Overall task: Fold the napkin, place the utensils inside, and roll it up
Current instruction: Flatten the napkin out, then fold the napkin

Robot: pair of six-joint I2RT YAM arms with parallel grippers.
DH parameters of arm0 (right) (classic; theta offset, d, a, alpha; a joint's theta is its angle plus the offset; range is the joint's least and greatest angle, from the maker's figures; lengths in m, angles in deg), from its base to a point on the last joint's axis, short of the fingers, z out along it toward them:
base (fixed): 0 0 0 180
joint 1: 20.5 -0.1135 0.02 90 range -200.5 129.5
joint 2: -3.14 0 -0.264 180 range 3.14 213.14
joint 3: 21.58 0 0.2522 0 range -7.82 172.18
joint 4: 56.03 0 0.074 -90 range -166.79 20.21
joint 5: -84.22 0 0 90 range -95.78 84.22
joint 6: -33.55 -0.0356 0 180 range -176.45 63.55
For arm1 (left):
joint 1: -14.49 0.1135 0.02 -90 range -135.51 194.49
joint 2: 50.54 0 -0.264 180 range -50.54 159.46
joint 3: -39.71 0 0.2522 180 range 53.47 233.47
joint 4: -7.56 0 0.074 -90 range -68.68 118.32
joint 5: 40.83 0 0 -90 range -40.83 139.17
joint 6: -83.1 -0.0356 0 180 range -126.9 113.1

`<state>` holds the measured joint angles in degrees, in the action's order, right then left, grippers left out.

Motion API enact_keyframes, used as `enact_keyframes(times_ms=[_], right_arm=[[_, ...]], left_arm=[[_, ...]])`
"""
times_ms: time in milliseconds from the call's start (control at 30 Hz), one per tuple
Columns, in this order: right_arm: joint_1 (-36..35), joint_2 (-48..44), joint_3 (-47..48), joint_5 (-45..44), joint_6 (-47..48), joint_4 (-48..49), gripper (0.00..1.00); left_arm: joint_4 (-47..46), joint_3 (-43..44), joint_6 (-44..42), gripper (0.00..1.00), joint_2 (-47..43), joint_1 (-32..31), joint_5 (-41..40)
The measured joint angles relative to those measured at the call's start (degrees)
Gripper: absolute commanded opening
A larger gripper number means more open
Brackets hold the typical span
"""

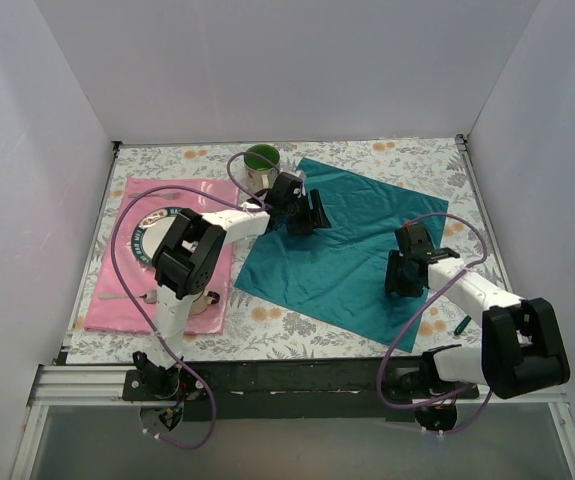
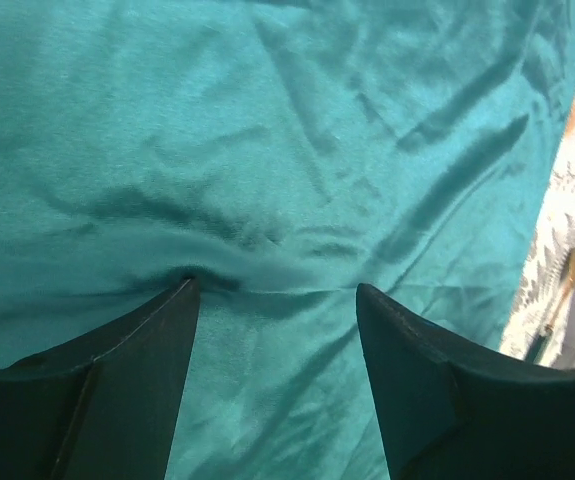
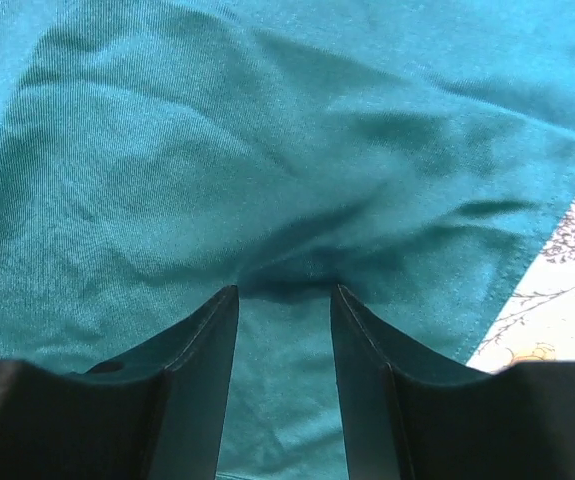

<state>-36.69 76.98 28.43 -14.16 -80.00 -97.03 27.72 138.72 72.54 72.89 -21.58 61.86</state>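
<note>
The dark teal napkin lies spread flat on the table, turned like a diamond. My left gripper is open, its fingertips pressing on the napkin's upper left part; in the left wrist view the cloth puckers at the left fingertip. My right gripper is open with a narrower gap, tips down on the napkin's right part near its edge; in the right wrist view the cloth dimples between the tips. One utensil's dark green handle lies on the table right of the napkin.
A green mug stands just behind the left gripper. A pink placemat with a plate lies at the left, partly under the left arm. White walls close in the floral tablecloth.
</note>
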Motion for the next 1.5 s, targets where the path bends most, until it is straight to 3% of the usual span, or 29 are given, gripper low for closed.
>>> enact_keyframes(times_ms=[300, 467, 567, 600, 700, 833, 967, 1100, 1333, 1500], right_arm=[[0.7, -4.8, -1.3, -1.4, -3.1, -3.1, 0.5], [-2.0, -8.0, 2.6, -0.4, 1.5, -4.3, 0.7], [-6.2, -9.3, 6.2, 1.5, 5.1, -3.4, 0.73], [-7.6, -9.4, 7.2, 2.2, 6.1, -2.8, 0.73], [-12.3, -8.5, 9.5, 3.8, 7.5, -1.0, 0.73], [-24.9, -0.1, 16.0, 3.6, 7.6, 1.8, 0.65], [-35.1, 12.9, 26.6, 1.6, 6.8, 3.3, 0.57], [-42.5, 26.9, 38.9, 1.0, 5.1, 5.3, 0.46], [-49.2, 48.4, 61.9, -2.2, 4.0, 0.8, 0.38], [-51.2, 53.1, 66.5, -4.9, 3.8, -2.4, 0.32]], left_arm=[[2.7, 2.0, -1.7, 0.66, 0.1, 0.4, 0.2], [6.7, 3.3, -3.1, 0.69, -2.6, 0.4, 1.1], [10.4, 3.1, -3.6, 0.75, -8.9, 0.4, 0.7], [11.5, 2.6, -3.8, 0.83, -12.4, 0.4, -0.3], [14.8, 0.2, -4.3, 0.92, -25.7, 0.3, -7.6], [17.9, -5.5, -4.2, 0.94, -45.0, 2.3, -17.7], [23.8, -11.2, -3.3, 0.98, -58.3, 5.8, -27.2], [30.8, -15.8, -0.5, 0.98, -66.5, 6.1, -35.3], [37.9, -17.9, 3.0, 0.98, -77.5, 6.0, -42.0], [39.7, -17.9, 3.5, 0.98, -80.9, 6.0, -42.3]])
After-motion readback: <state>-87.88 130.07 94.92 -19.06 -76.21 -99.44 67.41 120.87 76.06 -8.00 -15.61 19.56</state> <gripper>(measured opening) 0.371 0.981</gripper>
